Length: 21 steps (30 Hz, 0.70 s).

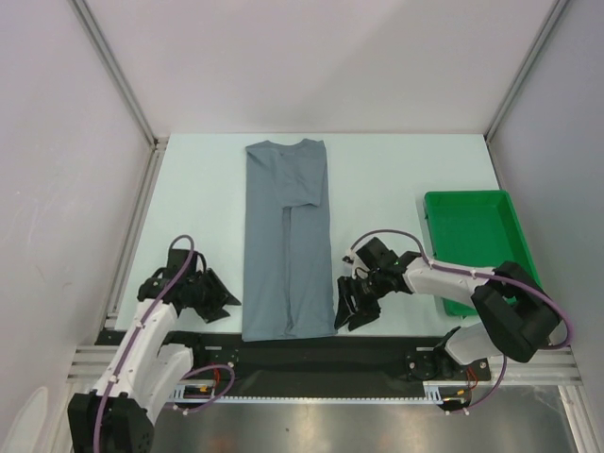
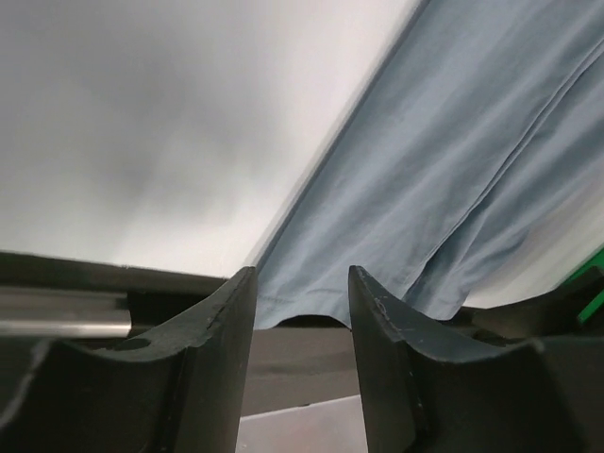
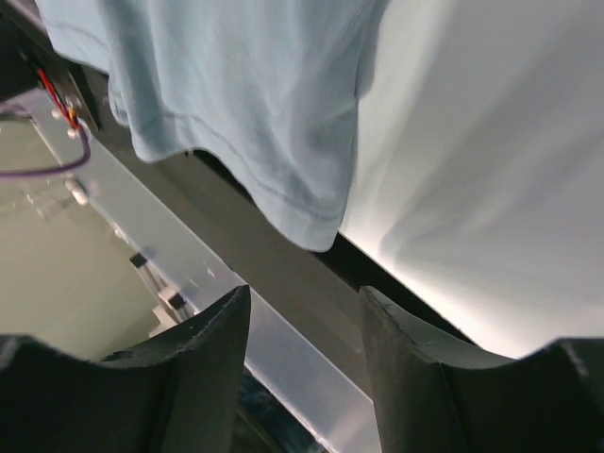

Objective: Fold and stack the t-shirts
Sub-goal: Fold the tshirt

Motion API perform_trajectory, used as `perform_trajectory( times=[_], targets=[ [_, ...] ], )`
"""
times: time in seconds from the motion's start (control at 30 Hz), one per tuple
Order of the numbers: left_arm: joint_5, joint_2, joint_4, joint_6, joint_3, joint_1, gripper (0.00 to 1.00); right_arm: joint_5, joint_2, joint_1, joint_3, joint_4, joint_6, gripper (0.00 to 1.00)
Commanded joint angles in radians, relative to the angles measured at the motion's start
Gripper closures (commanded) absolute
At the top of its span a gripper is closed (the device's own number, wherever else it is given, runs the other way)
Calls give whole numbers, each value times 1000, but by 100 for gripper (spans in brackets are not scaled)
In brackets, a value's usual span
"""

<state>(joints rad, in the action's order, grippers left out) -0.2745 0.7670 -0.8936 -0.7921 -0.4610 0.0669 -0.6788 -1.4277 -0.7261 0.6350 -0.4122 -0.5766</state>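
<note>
One slate blue-grey t-shirt (image 1: 286, 241) lies in the middle of the table as a long narrow strip, its sleeves folded in, collar at the far end and hem hanging over the near edge. My left gripper (image 1: 224, 300) hovers just left of the hem's left corner, open, nothing between its fingers; the left wrist view shows the hem (image 2: 311, 300) beyond the left gripper (image 2: 302, 321). On the other side, my right gripper (image 1: 345, 316) stands open and empty beside the hem's right corner (image 3: 316, 222), which shows past the right gripper (image 3: 304, 330) in the right wrist view.
A green plastic tray (image 1: 472, 241) sits at the right side of the table, behind the right arm. A black rail (image 1: 311, 354) runs along the table's near edge under the hem. White walls and aluminium posts close in the table on three sides.
</note>
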Motion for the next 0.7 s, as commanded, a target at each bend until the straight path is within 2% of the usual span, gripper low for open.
perform_trajectory(
  times=[0.0, 0.1, 0.3, 0.4, 0.5, 0.67],
  targets=[
    [55, -37, -71, -107, -1, 91, 51, 37, -8, -2, 20, 64, -60, 45],
    [64, -84, -70, -186, 47, 163, 51, 65, -20, -6, 28, 61, -81, 46],
    [64, -81, -45, -263, 102, 230, 52, 91, -4, -21, 17, 84, -135, 46],
    [37, -86, -36, -298, 169, 234, 55, 96, -5, -33, 26, 79, -137, 47],
    [21, -158, -5, -329, 219, 237, 59, 101, 3, -38, 19, 70, -140, 46],
    [29, -206, 4, -338, 251, 246, 55, 102, 16, -49, -8, 87, -154, 46]
  ],
)
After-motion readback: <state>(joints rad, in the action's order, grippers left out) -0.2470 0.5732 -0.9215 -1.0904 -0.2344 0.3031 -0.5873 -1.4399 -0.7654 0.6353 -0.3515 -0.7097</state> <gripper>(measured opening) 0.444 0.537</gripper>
